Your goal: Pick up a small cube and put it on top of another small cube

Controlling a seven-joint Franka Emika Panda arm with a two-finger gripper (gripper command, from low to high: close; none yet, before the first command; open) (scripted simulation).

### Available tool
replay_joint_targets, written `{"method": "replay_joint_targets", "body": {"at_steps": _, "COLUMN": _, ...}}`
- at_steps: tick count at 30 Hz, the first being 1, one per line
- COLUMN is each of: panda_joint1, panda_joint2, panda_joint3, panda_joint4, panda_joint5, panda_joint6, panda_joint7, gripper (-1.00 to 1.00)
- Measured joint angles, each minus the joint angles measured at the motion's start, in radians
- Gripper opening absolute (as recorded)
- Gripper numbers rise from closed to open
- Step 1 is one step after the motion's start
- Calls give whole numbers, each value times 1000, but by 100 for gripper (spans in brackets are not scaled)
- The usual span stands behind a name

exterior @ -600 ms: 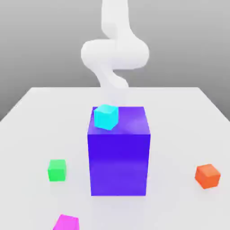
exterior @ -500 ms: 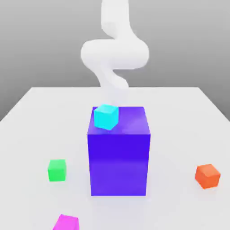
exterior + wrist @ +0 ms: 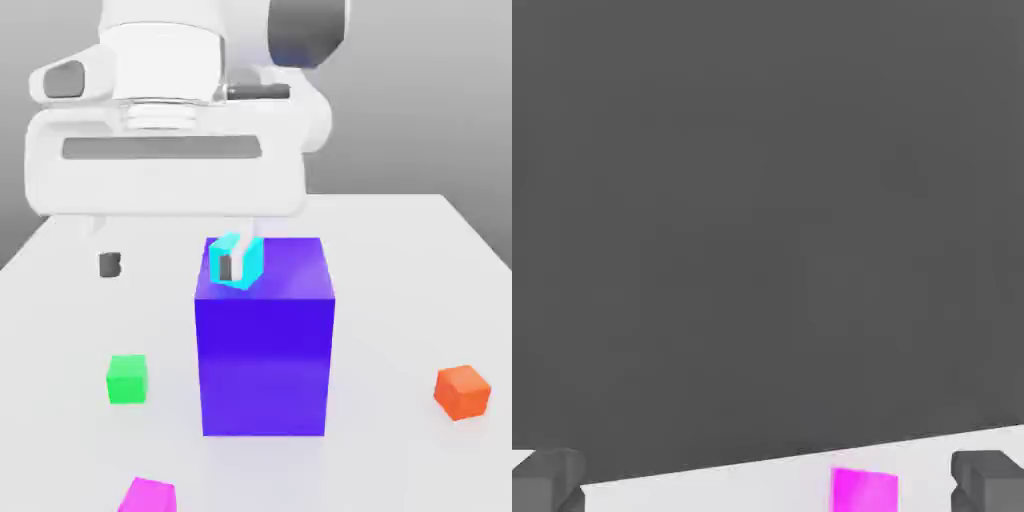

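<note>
The small magenta cube lies at the table's front edge, on the exterior view's left; in the hand view the magenta cube shows between the two dark fingertips. The small green cube sits on the table left of the big blue-purple block. My gripper hangs open and empty high above the table, its white hand close to the exterior camera. Its fingers stand well above both cubes, and one of them partly covers the cyan cube.
A cyan cube rests on the top left corner of the tall blue-purple block at the table's middle. An orange cube lies at the exterior view's right. The white table ends just in front of the magenta cube.
The arm, reaching up out of the picture before, has brought its hand down into view. The open hand now hangs high over the table's left front. No cube has moved.
</note>
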Motion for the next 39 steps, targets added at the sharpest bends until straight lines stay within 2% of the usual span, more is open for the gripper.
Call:
{"method": "replay_joint_targets", "body": {"at_steps": 10, "panda_joint1": -50, "panda_joint2": 363, "panda_joint3": -17, "panda_joint4": -4, "panda_joint5": 31, "panda_joint6": 113, "panda_joint7": -23, "gripper": 0}}
{"method": "replay_joint_targets", "body": {"at_steps": 15, "panda_joint1": -78, "panda_joint2": 544, "panda_joint3": 10, "panda_joint4": 27, "panda_joint5": 62, "panda_joint6": 237, "panda_joint7": -47, "gripper": 0}}
{"method": "replay_joint_targets", "body": {"at_steps": 16, "panda_joint1": -81, "panda_joint2": 562, "panda_joint3": 14, "panda_joint4": 31, "panda_joint5": 66, "panda_joint6": 252, "panda_joint7": -49, "gripper": -100}}
{"method": "replay_joint_targets", "body": {"at_steps": 22, "panda_joint1": -83, "panda_joint2": 572, "panda_joint3": 17, "panda_joint4": 33, "panda_joint5": 67, "panda_joint6": 258, "panda_joint7": -50, "gripper": -100}}
{"method": "replay_joint_targets", "body": {"at_steps": 28, "panda_joint1": -70, "panda_joint2": 401, "panda_joint3": -13, "panda_joint4": -16, "panda_joint5": 31, "panda_joint6": 137, "panda_joint7": -41, "gripper": -100}}
{"method": "replay_joint_targets", "body": {"at_steps": 39, "panda_joint1": -244, "panda_joint2": 13, "panda_joint3": -111, "panda_joint4": -404, "panda_joint5": -77, "panda_joint6": 140, "panda_joint7": -423, "gripper": -100}}
